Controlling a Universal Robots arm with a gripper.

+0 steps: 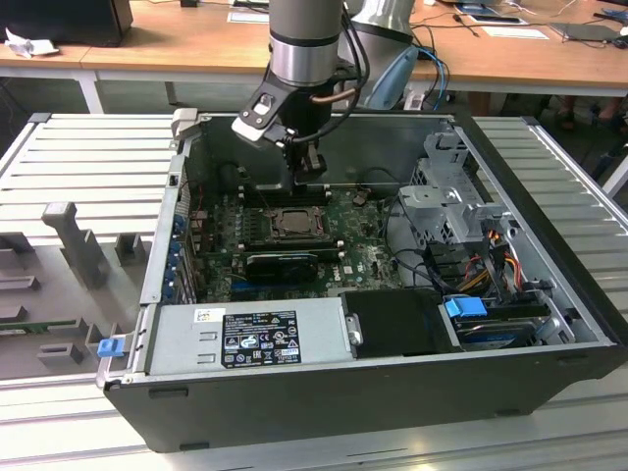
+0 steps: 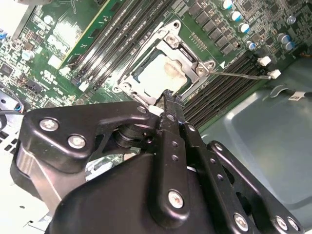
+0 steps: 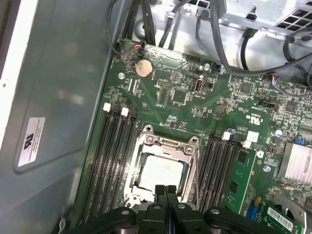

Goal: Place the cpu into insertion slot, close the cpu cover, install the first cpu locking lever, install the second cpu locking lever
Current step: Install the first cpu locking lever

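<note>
The cpu [image 3: 158, 171] lies as a pale square in the insertion slot [image 1: 289, 224] on the green board, and it also shows in the second wrist view [image 2: 158, 73]. The dull-metal cpu cover [image 3: 168, 143] lies flat around it, framing the chip [image 2: 187, 51]. A thin metal rod [image 2: 239, 74] sticks out sideways from one corner of the socket. My gripper [image 3: 165, 188] hangs just above the socket's edge, its black fingers pressed together with nothing between them [image 2: 168, 95]. In the exterior view the gripper [image 1: 310, 175] stands over the socket's far side.
Black memory slots [image 3: 114, 161] flank the socket on both sides. A long black card [image 1: 283, 263] lies in front of it, then the grey power supply [image 1: 250, 339]. A metal drive cage [image 1: 446, 196] and cables [image 1: 491, 250] fill the exterior view's right. The case walls [image 1: 172, 216] enclose everything.
</note>
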